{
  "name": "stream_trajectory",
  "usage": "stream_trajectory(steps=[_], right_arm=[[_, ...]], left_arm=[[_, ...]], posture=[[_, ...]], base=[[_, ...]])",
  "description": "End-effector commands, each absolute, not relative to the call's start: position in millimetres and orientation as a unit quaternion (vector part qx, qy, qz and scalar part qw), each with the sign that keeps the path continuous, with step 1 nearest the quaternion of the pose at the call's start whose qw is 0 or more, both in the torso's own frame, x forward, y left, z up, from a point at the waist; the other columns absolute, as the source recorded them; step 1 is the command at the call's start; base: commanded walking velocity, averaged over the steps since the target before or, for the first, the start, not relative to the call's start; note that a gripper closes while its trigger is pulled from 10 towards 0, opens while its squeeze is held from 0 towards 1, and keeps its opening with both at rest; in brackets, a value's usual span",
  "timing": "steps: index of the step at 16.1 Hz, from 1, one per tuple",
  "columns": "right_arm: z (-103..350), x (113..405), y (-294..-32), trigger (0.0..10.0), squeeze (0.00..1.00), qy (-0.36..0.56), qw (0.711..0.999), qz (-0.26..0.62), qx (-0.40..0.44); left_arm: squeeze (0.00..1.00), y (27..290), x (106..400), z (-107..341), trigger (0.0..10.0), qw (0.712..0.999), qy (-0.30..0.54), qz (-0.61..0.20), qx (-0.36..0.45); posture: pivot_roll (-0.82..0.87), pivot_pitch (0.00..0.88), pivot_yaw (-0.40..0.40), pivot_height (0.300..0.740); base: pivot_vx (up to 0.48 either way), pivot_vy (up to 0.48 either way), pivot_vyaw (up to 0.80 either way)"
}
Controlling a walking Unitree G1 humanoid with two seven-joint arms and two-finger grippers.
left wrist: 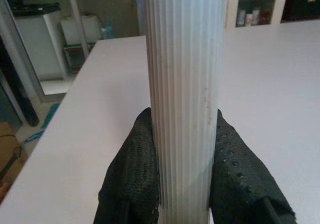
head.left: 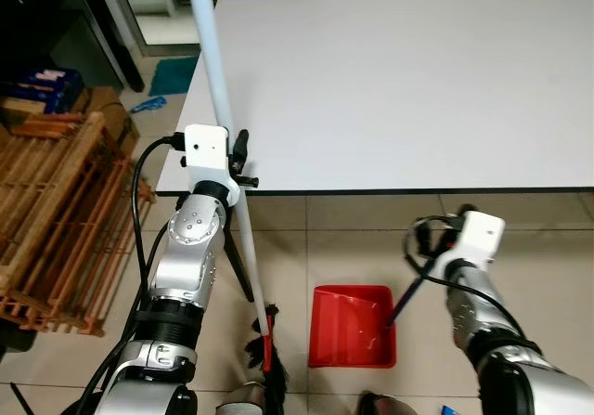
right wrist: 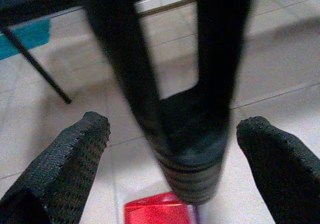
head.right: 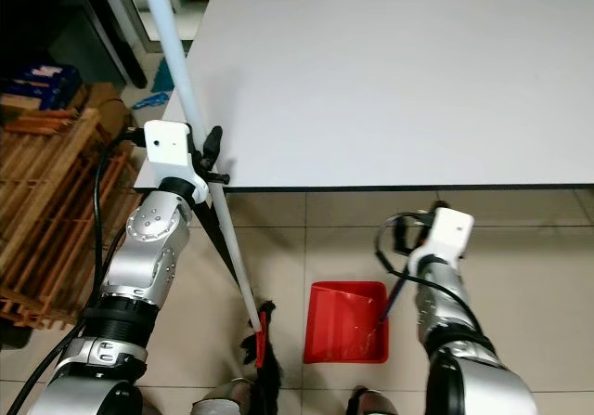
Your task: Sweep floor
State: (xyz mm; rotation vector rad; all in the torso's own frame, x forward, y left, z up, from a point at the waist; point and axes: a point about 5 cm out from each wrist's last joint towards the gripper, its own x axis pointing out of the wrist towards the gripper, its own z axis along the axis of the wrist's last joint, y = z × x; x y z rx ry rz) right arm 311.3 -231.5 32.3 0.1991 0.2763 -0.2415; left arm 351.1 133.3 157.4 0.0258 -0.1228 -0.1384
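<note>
While left hand (left wrist: 182, 181) clamps broom handle (left wrist: 183, 93), no writing legible.

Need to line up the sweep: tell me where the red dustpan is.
In the left eye view the red dustpan sits on the tiled floor just before the white table, right of the broom head, below the right gripper.

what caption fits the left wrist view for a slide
Left gripper shut on the ribbed white broom handle, with the white table behind it.
</note>
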Motion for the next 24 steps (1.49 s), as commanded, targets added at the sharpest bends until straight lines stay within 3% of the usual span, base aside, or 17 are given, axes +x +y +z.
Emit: stream_trajectory(steps=[1, 6, 12, 21, 22, 24], right_arm=[[31.4, 306.6, -241.6, 10.0, 0.0, 0.132, 0.974, -0.149, 0.104], [35.0, 308.3, -234.8, 10.0, 0.0, 0.108, 0.979, -0.139, 0.103], [28.3, 313.6, -213.8, 10.0, 0.0, 0.153, 0.978, -0.098, 0.098], [38.4, 328.0, -208.2, 10.0, 0.0, 0.178, 0.979, -0.075, 0.065], [38.4, 327.9, -208.3, 0.0, 0.0, 0.178, 0.979, -0.073, 0.063], [38.3, 327.5, -209.7, 0.0, 0.0, 0.177, 0.979, -0.077, 0.064]], left_arm=[[0.0, 129.5, 354.0, 159.1, 10.0, 0.994, -0.06, -0.083, 0.029], [0.0, 125.6, 356.5, 160.1, 10.0, 0.994, -0.061, -0.088, 0.023], [0.0, 125.6, 358.2, 162.1, 10.0, 0.994, -0.065, -0.086, 0.022], [0.0, 130.9, 355.9, 162.3, 10.0, 0.994, -0.066, -0.079, 0.027], [0.0, 131.3, 355.7, 162.2, 10.0, 0.994, -0.066, -0.079, 0.028], [0.0, 130.9, 355.3, 162.0, 10.0, 0.994, -0.065, -0.079, 0.029]], posture=[[-0.03, 0.092, 0.122, 0.74], [-0.04, 0.069, 0.116, 0.74], [-0.02, 0.057, 0.115, 0.74], [0.02, 0.071, 0.122, 0.74], [0.02, 0.073, 0.124, 0.74], [0.02, 0.074, 0.124, 0.74]], base=[[0.0, 0.0, 0.0], [0.0, 0.0, 0.0], [0.0, 0.0, 0.0], [0.0, 0.0, 0.0], [0.0, 0.0, 0.0], [0.0, 0.0, 0.0]])
